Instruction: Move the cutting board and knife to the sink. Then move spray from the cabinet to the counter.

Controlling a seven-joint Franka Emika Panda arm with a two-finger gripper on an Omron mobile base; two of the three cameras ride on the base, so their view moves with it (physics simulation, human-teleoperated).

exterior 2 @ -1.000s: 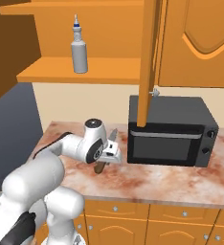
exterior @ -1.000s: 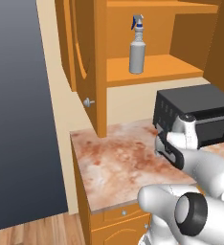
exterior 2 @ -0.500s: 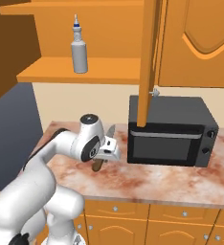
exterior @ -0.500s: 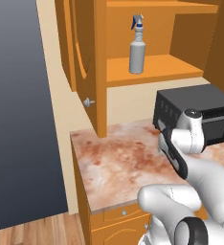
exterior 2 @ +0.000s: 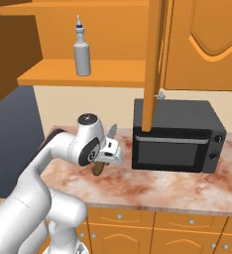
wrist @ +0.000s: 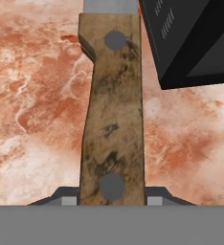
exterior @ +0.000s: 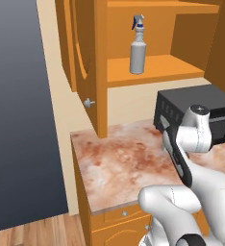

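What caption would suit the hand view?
Gripper holding the knife by its wooden handle above the marbled counter, beside a black microwave.

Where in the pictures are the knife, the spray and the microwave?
knife (wrist: 111, 110): hand view, middle of the wooden handle held in the hand.
spray (exterior: 137, 56): left base view, grey body of the bottle on the cabinet shelf.
microwave (exterior 2: 170, 149): right base view, dark glass door at its front.

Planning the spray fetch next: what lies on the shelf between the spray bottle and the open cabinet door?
Nothing: in the right base view, bare shelf runs from the spray bottle to the door.
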